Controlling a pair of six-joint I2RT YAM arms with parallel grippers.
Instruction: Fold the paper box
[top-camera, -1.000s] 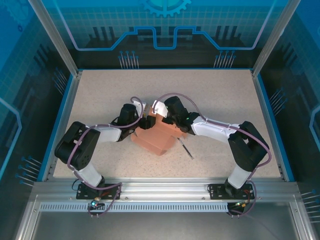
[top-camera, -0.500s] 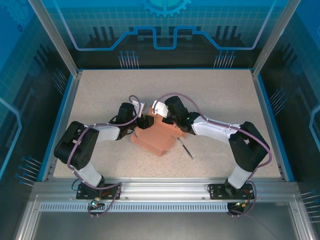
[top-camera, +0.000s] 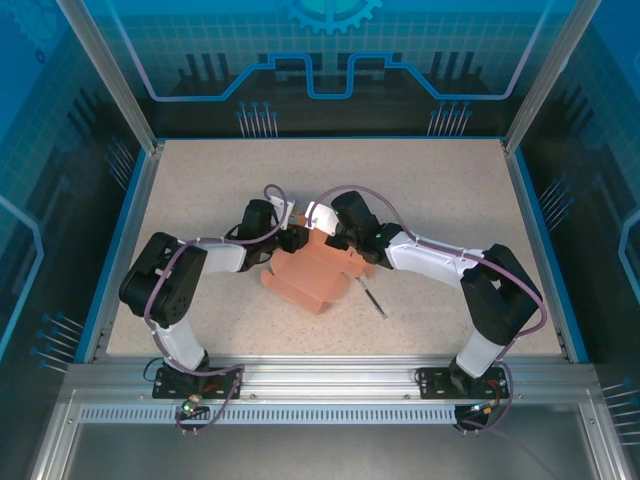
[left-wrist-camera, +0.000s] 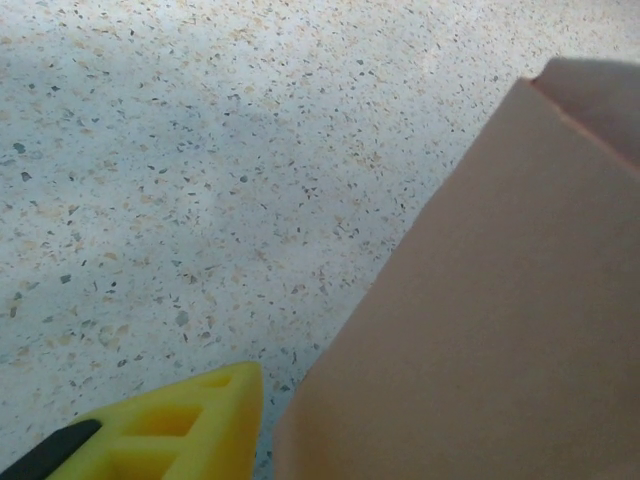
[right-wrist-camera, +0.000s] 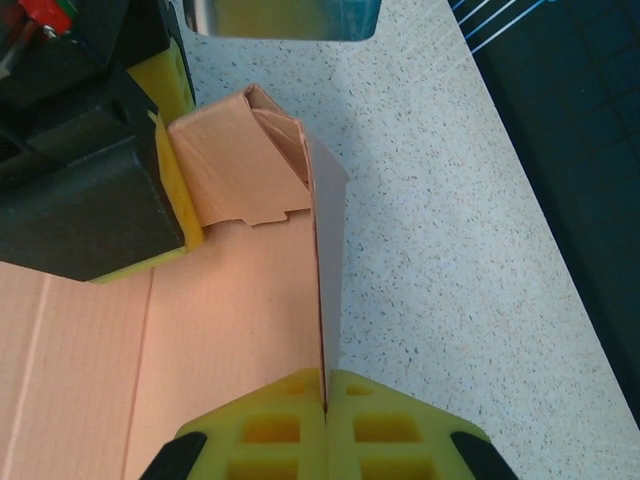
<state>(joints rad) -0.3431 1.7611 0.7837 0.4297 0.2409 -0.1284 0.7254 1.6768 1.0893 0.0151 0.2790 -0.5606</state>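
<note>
The salmon-pink paper box (top-camera: 315, 275) lies half folded at the middle of the table, with one side wall raised. My right gripper (right-wrist-camera: 325, 392) is shut on the top edge of that thin upright wall (right-wrist-camera: 330, 230). At the box's far end my left gripper (top-camera: 290, 240) sits against a folded-in end flap (right-wrist-camera: 235, 160), its yellow pad touching the flap. In the left wrist view one yellow finger (left-wrist-camera: 185, 425) stands a small gap away from a box panel (left-wrist-camera: 500, 300). That panel hides the other finger.
A thin dark pen-like stick (top-camera: 374, 299) lies on the speckled table (top-camera: 430, 190) just right of the box. Both arms reach in from the near edge and meet over the box's far end. Aluminium posts and blue walls ring the table.
My left arm has swung its elbow up and right, and its gripper has pushed in closer to the box's far end flap. The right gripper has kept its hold on the wall.
</note>
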